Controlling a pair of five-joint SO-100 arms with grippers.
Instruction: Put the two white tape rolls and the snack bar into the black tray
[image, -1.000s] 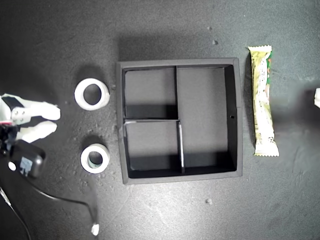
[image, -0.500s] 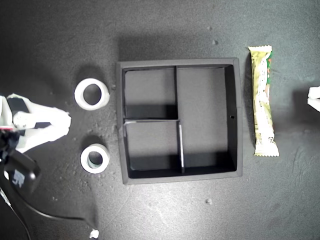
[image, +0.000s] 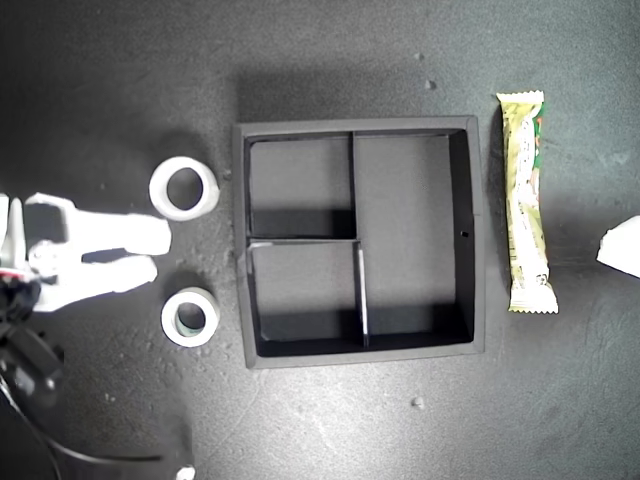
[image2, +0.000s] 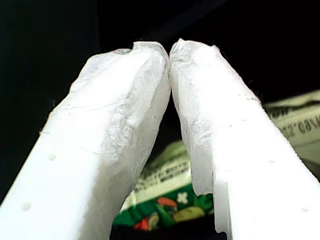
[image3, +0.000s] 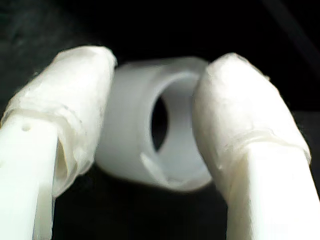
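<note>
— While both tape rolls lie on the mat, where are they?
— At the exterior view's left of the black tray (image: 476, 240): plain tape roll (image: 184, 188), green-cored tape roll (image: 190, 316). My second gripper (image: 160, 252) sits between them, jaws parted.
— Snack bar?
— Snack bar (image: 527, 200) just beside the tray's right wall. My first gripper (image2: 170, 52), tips touching, empty.

Exterior view straight overhead, far; wrist views close along tools, low.
</note>
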